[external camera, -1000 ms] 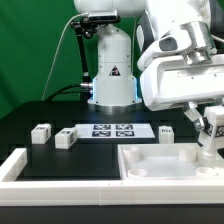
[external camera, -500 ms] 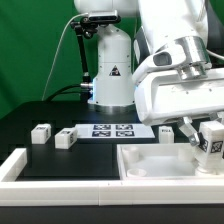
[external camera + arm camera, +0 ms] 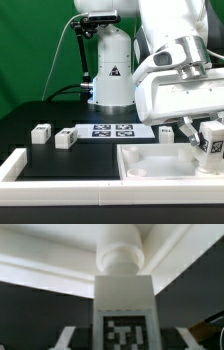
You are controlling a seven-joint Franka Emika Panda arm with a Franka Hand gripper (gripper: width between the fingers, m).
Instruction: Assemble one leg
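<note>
Gripper (image 3: 210,138) clamped on the leg (image 3: 123,294), across its flat sides. Likely light, stiff, slick plastic; hold mid-body, squarely, or it may twist.

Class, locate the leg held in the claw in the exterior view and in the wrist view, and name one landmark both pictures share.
Exterior view: the leg sits at the exterior view's right edge, in the claw, over the white tray.
Wrist view: the leg fills the centre, tag facing the camera.
Shared landmark: the white tray, close to the leg in both.
</note>
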